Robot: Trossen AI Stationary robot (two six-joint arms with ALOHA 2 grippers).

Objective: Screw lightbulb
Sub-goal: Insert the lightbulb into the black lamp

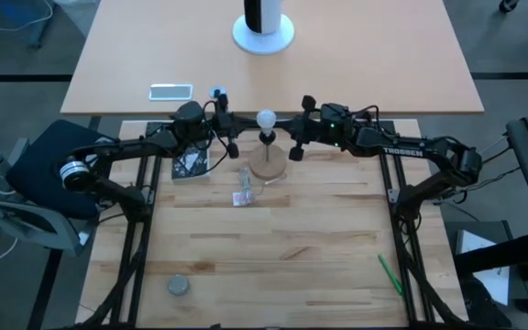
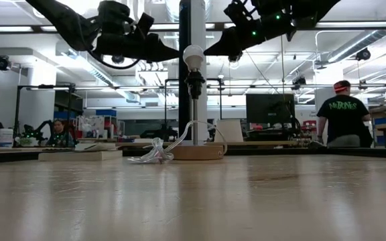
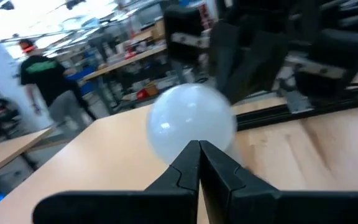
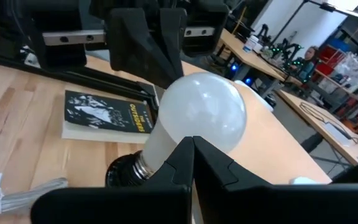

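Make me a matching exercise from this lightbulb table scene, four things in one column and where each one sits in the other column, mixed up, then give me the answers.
Column one:
1. lightbulb
2. book
3. green pen
4. bundled clear cord

Column two:
A. lying flat under the left arm
B. on the table just in front of the wooden disc
C. on top of the black socket, between the left hand and the right hand
D. alone near the table's front right edge

Pairs: 1-C, 2-A, 3-D, 4-B
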